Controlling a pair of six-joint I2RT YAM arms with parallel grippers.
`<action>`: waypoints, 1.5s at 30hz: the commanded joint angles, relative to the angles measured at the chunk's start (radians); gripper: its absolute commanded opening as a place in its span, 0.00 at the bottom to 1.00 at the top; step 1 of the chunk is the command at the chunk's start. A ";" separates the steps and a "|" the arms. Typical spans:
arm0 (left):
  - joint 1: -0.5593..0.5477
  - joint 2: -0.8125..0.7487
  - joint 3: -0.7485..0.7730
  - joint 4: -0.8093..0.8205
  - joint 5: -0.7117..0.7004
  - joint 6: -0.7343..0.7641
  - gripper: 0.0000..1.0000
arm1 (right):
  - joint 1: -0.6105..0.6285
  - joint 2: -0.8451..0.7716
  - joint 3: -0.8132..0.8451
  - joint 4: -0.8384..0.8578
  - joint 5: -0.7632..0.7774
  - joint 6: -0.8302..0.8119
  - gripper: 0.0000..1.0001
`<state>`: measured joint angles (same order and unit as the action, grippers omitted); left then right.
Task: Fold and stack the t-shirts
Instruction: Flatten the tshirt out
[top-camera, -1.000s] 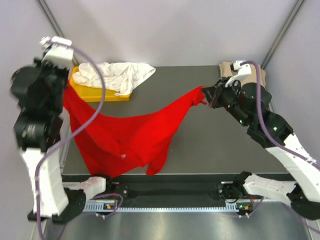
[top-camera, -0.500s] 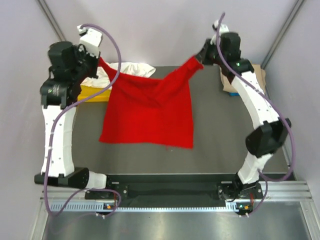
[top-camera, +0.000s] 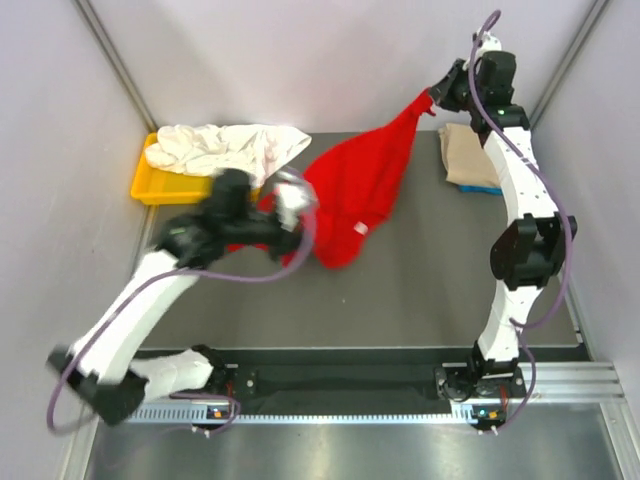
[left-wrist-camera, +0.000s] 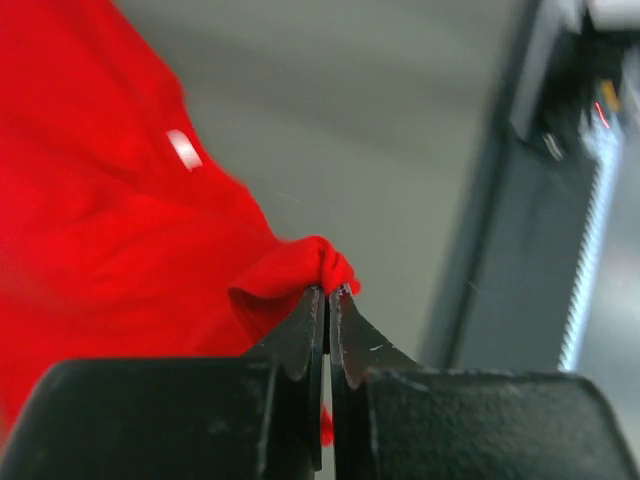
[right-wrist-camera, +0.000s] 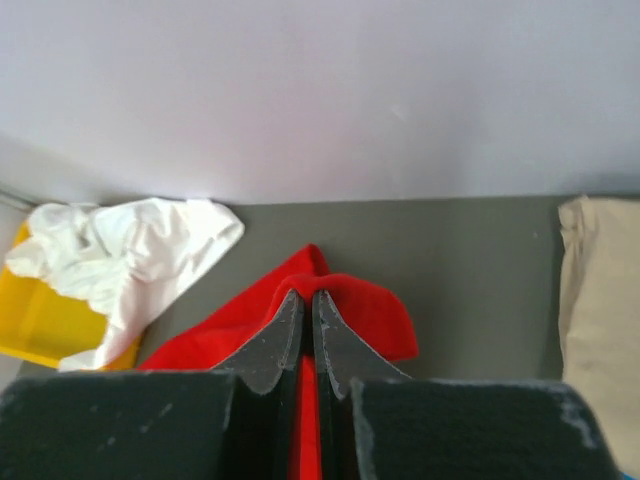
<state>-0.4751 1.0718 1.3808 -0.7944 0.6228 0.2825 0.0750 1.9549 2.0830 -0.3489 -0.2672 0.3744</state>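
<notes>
The jaws of the left gripper (left-wrist-camera: 327, 300) and of the right gripper (right-wrist-camera: 308, 300) were each pinched shut on an edge of the red t-shirt (top-camera: 355, 185), which was hung from high at the far right down toward the surface (top-camera: 430, 280), near the white t-shirt (top-camera: 235, 148) draped over the yellow tray (top-camera: 148, 187).
</notes>
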 joint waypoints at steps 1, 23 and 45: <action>-0.366 0.160 -0.098 0.083 -0.170 -0.010 0.00 | -0.041 0.093 0.040 -0.027 0.049 -0.006 0.00; 0.235 0.257 -0.400 0.338 -0.552 0.388 0.77 | 0.248 -0.716 -1.202 -0.081 0.352 0.116 0.77; 0.553 0.652 -0.364 0.347 -0.187 0.445 0.41 | 0.744 -0.675 -1.588 0.042 0.272 0.457 0.06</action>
<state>0.0788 1.7046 0.9939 -0.4057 0.3248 0.7082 0.8043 1.2716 0.5354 -0.3031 0.0235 0.8185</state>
